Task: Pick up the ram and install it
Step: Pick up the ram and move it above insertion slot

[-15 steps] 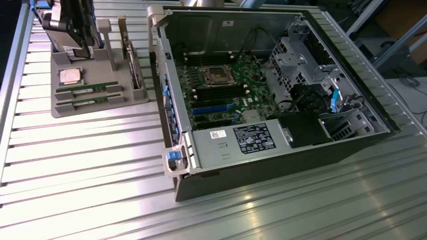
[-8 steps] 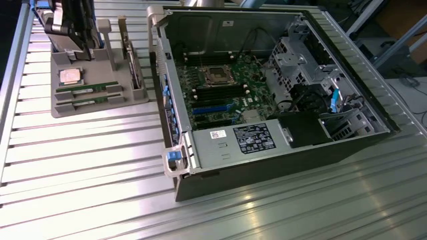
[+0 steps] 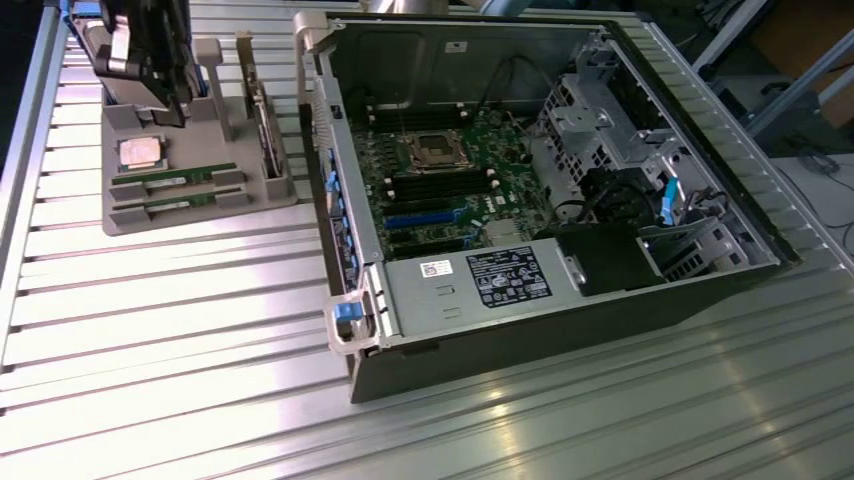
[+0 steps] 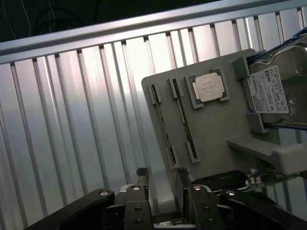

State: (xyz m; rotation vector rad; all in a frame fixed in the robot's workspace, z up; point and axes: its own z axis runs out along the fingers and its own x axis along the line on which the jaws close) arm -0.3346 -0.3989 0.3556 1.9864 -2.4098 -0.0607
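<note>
1. Gripper (image 4: pixel 163 178), black, two-fingered: fingers (image 4: pixel 142 181) partly open, nothing between them. In the exterior view it (image 3: pixel 158 95) hangs above the grey tray, over the end farthest from the sticks, touching neither stick
2. Ram stick (image 3: pixel 180 180) (image 4: pixel 183 117): thin green board, seated on edge in a tray slot just beside the CPU chip; not gripped
3. Twin stick (image 3: pixel 180 204) (image 4: pixel 162 120): same make, parallel to the first and just beside it, in the outer slot along the tray's edge; not gripped
4. Tray (image 3: pixel 200 222) (image 4: pixel 216 139): grey moulded holder, resting on the table at the exterior view's left of the computer case
5. CPU chip (image 3: pixel 143 152) (image 4: pixel 209 87): square, silver, flat in its recess between the sticks and the hard drive
6. Hard drive (image 4: pixel 276 88): metal body with a white label, held in the tray
7. Expansion card (image 3: pixel 263 120): upright on edge, on the tray's side nearest the case
8. Computer case (image 3: pixel 534 335): lying open; motherboard (image 3: pixel 454 190) and labelled power supply (image 3: pixel 487 285) exposed
9. Table (image 3: pixel 174 330): ribbed aluminium slats
</note>
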